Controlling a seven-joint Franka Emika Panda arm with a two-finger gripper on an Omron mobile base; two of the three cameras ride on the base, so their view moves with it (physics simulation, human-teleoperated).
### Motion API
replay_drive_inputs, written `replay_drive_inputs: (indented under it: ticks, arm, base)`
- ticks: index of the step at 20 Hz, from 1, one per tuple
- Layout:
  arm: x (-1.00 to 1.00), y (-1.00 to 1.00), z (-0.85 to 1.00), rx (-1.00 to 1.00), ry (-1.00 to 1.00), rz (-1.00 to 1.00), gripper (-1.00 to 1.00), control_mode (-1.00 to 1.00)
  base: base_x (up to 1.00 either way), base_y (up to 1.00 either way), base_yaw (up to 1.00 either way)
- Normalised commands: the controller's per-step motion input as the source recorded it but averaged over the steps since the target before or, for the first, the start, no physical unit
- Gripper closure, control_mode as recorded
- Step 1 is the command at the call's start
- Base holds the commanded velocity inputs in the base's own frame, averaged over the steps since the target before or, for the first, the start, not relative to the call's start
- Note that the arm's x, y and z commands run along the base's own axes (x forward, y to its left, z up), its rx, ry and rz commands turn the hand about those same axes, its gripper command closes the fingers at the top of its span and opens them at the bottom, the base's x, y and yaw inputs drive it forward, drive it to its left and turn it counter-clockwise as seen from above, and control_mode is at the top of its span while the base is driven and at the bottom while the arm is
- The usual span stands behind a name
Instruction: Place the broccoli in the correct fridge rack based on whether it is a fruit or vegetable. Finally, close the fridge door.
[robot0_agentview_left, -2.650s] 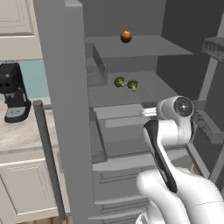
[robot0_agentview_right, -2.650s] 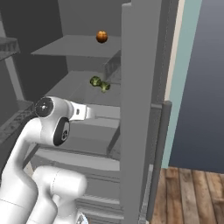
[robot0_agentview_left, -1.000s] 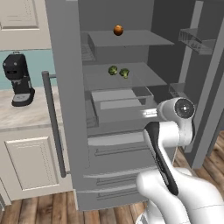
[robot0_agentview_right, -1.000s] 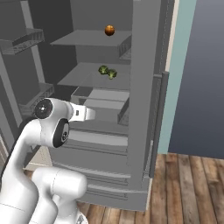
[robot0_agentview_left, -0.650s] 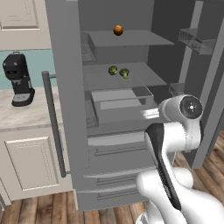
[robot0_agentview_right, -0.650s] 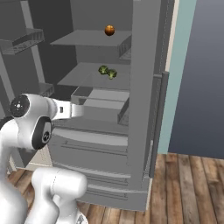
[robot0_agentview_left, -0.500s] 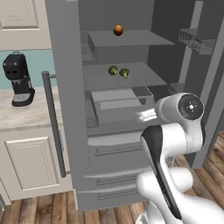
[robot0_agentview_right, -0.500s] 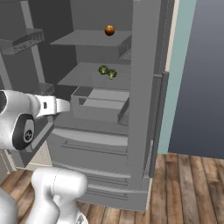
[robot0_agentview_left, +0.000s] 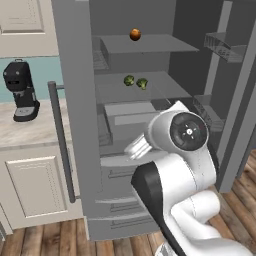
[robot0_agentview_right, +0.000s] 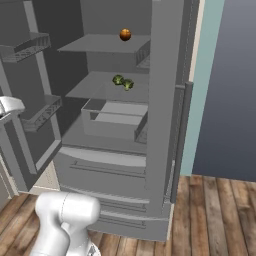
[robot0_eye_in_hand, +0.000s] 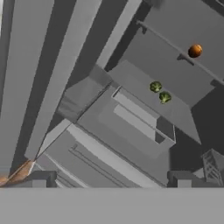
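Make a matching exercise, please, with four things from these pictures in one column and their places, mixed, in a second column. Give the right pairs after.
Things:
1. orange fruit
2. two broccoli florets
3. coffee machine
4. grey drawer

Places:
A. on the counter left of the fridge
B. on the upper fridge rack
C. below the middle rack, pulled a little forward
D. side by side on the middle fridge rack

Right pairs: 1-B, 2-D, 3-A, 4-C
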Motion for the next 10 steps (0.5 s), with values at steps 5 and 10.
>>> replay_drive_inputs:
  ticks: [5, 10]
  arm:
    - [-0.04, 1.00, -0.03, -0.28, 0.00, 0.26, -1.00, -1.00]
    - [0.04, 1.00, -0.13, -0.32, -0.02, 0.21, -1.00, -1.00]
  base:
    - [0.00, 0.00, 0.00]
    - [0.00, 0.00, 0.00]
